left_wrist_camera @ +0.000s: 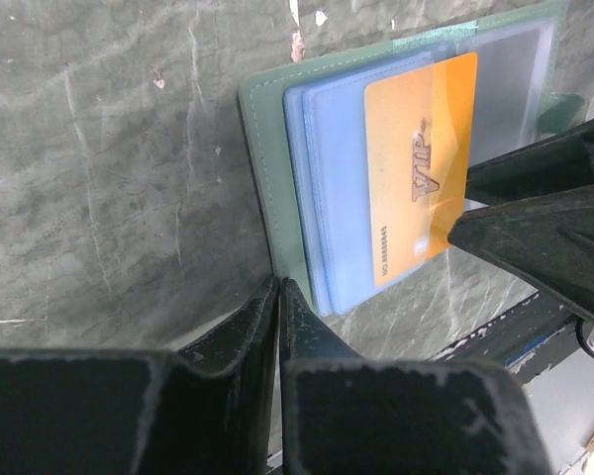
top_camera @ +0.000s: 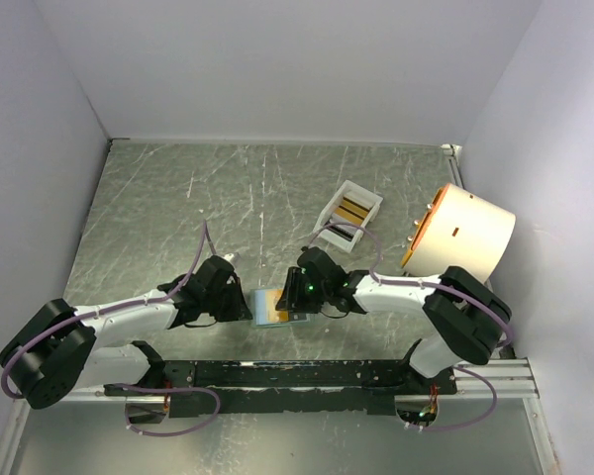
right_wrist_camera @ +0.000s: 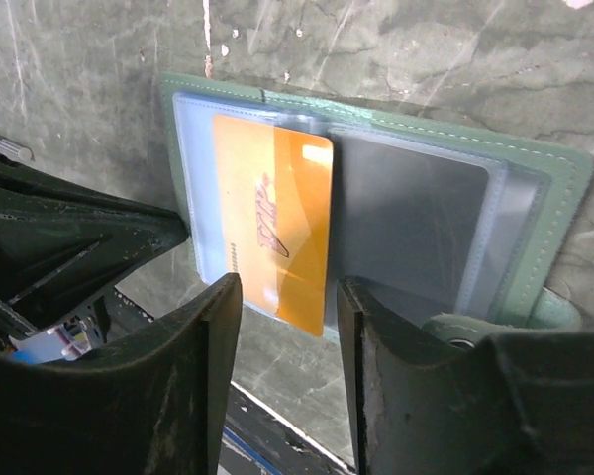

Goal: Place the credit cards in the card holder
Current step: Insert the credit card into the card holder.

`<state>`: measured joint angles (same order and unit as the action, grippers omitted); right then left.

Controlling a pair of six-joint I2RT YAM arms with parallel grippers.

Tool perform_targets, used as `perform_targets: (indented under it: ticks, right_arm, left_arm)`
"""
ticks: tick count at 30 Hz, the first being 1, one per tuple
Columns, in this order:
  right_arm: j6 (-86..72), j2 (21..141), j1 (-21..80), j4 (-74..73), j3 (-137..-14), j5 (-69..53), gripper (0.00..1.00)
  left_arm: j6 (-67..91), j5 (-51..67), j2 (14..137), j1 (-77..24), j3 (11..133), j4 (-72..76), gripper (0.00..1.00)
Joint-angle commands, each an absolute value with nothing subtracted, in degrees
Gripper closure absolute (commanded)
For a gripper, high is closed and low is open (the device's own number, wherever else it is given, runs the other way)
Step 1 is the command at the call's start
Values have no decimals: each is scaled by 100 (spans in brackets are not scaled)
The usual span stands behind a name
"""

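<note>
Left gripper [top_camera: 246, 305]: fingers are sitting pressed together. Their tips are touching the near left corner of the card holder [top_camera: 272, 309]. Cannot tell whether they are pinching its green edge.

Card holder is lying open and flat on the table [top_camera: 158, 208], between the two grippers, pale blue sleeves facing up.

Orange card [left_wrist_camera: 421, 168], printed "VIP", is lying on the sleeves near the middle fold. One long strip is showing brighter and the rest paler, apparently under a clear sleeve.

Right gripper [top_camera: 295, 292]: jaws are standing apart and gripping nothing, with the card's near edge showing in the gap between them.

Farther right and back, a white tray [top_camera: 371, 195] is holding gold cards [top_camera: 353, 210]. A cream drum [top_camera: 465, 233] is standing beside it.
</note>
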<state>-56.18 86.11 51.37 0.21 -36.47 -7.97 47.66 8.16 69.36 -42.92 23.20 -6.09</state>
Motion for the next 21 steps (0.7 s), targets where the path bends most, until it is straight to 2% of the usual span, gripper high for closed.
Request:
perform_targets:
  ticks: [1,16,21]
  right_arm:
    - [-5380,8770,5244,80,-3806,-784,58]
    - [-5029,9231,5599,-41,-4292,-676,70]
    - [-4874,9203,5647,-447,-4480,-470,70]
  left_arm:
    - [4867,1040,6958,-4324,2253,-224,85]
    - [4870,1045,6935,-4324,2204,-176,85]
    - [4860,1040,6910,-4324,2241,-227,85]
